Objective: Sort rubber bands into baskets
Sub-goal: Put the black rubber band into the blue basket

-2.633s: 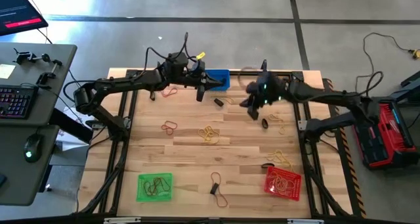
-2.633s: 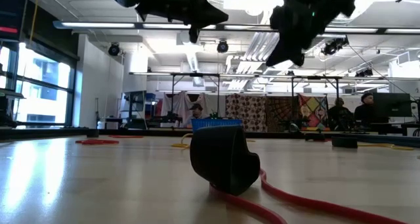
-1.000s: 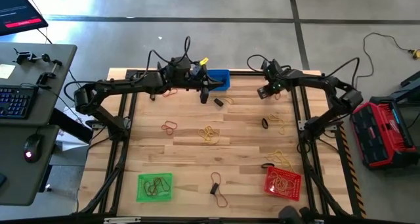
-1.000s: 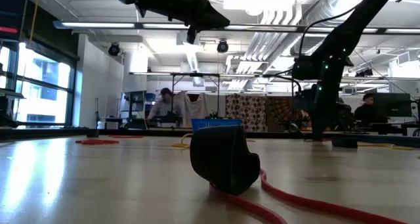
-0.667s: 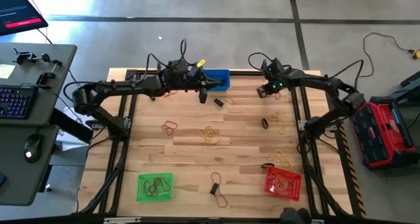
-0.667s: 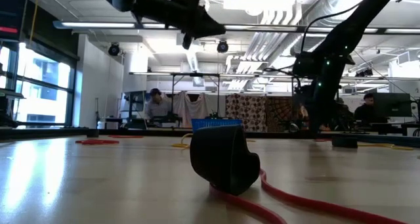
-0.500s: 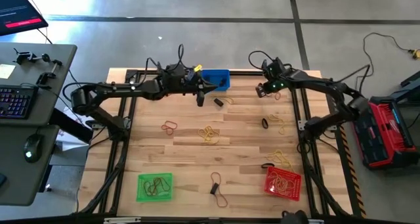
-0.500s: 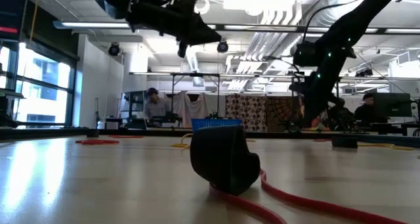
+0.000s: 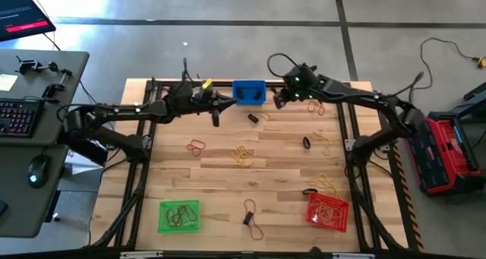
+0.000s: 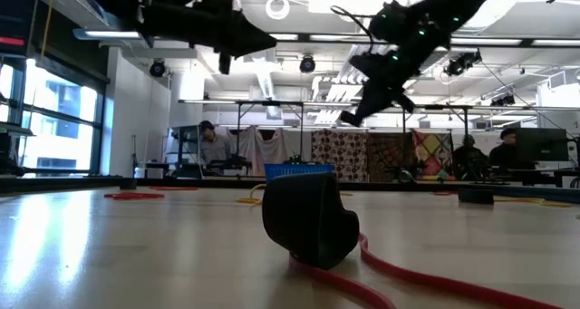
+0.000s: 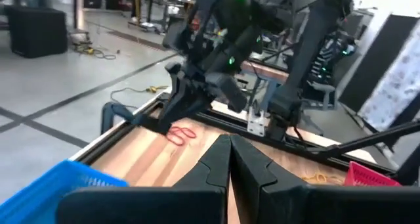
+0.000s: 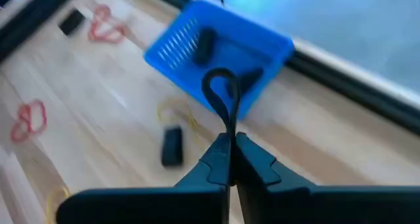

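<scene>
My right gripper (image 9: 277, 101) is shut on a black rubber band (image 12: 222, 92) above the table, just right of the blue basket (image 9: 249, 92). The basket holds black bands (image 12: 205, 43). My left gripper (image 9: 216, 120) is shut and empty, left of the blue basket, above the table. Loose bands lie flat on the wood: yellow ones (image 9: 243, 156), reddish ones (image 9: 197, 146) and black ones (image 9: 307, 143). The green basket (image 9: 180, 216) and the red basket (image 9: 328, 211) stand near the front edge and hold bands. My right gripper pinches the black band by one end (image 12: 228, 131) between its two fingertips. The rest of the loop (image 12: 216, 79) sticks out past the tips. The band is lifted clear of the table, to the right of the blue basket (image 12: 216, 53).
A small black piece (image 9: 253, 118) lies on the wood near the blue basket. A black band (image 10: 308, 218) on a red one (image 10: 408, 277) lies near the table's front edge. Dark frame rails run along the table's sides. People are in the room behind the table.
My right gripper has risen and gone toward the table's left, from the far right part to just beside the blue basket, staying shut. My left gripper has drawn back toward the table's left, away from the blue basket.
</scene>
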You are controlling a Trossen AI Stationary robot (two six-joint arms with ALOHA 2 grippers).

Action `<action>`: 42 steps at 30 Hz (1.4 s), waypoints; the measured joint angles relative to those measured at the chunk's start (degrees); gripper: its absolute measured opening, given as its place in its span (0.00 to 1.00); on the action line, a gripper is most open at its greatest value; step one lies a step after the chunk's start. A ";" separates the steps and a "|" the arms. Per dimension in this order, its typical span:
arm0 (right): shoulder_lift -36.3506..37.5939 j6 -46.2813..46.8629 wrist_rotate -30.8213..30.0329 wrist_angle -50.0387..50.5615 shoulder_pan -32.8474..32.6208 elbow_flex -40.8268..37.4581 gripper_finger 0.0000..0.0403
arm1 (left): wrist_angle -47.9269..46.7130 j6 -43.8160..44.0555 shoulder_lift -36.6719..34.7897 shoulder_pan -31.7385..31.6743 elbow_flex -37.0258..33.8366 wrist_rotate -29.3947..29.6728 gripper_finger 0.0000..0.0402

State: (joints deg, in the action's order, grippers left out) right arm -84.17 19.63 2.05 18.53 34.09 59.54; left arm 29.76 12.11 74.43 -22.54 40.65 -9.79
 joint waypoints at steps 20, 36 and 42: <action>-32.82 -1.56 -0.13 13.76 -1.02 34.32 0.00 | -5.08 0.29 -7.56 0.14 -5.43 5.19 0.00; -38.24 8.60 1.45 14.49 0.02 36.14 0.00 | -5.17 0.25 -7.56 0.19 -5.40 5.94 0.00; -38.24 14.45 1.45 12.20 0.04 36.14 0.01 | -5.96 0.25 -7.56 0.19 -5.40 6.04 0.00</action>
State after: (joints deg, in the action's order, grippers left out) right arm -122.41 34.07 3.51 30.73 34.13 95.68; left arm 23.80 12.36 66.87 -22.35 35.24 -3.75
